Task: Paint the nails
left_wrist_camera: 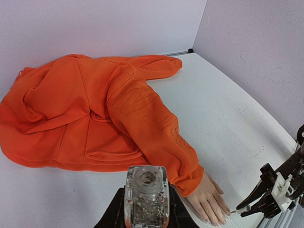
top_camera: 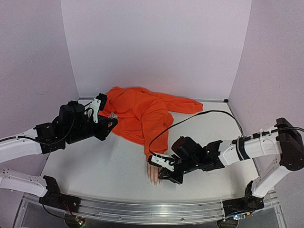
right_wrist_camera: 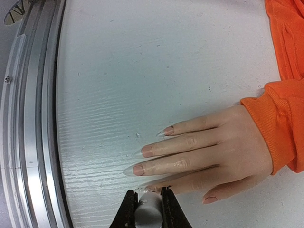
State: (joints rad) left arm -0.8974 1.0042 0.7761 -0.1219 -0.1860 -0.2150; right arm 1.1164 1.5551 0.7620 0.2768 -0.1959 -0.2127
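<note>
White tabletop (top_camera: 95,161) and lilac walls (top_camera: 156,42) enclosed the scene from above. An orange hoodie (top_camera: 142,111) lay at the back, its sleeve ending in the mannequin hand (top_camera: 154,174) near the front rail (top_camera: 142,209), fingers aimed at that rail. From the left wrist, the left gripper (left_wrist_camera: 146,213) clenched a clear bottle (left_wrist_camera: 146,190). From the right wrist, the nails (right_wrist_camera: 138,169) pointed left, fingers lying lengthwise across the frame; the right gripper (right_wrist_camera: 148,205) clamped a white cap (right_wrist_camera: 148,213) just beside the lowest fingertip.
</note>
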